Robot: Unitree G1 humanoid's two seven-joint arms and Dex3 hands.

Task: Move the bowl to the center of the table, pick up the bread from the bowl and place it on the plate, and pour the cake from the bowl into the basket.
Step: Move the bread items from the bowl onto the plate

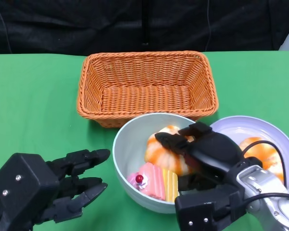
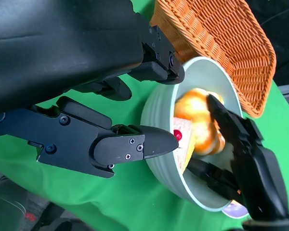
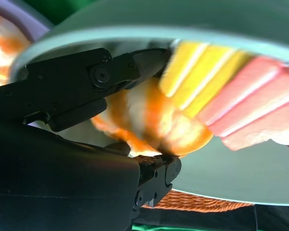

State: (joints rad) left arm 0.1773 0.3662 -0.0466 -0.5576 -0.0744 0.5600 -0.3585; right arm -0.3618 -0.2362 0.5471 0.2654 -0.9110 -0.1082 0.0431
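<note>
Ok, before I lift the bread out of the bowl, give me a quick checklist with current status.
1. Right hand fingers around the bread in the bowl: ok, fingers on both sides of it.
2. Firm contact on the bread: cannot tell, the wrist picture is blurred.
3. Cake free of the fingers: ok, it lies beside the bread.
4. Plate has room: ok, one bread already on it, bare area left.
5. Left hand away from the bowl: ok, open beside it, not touching.
6. Basket out of the path: ok, behind the bowl.
</note>
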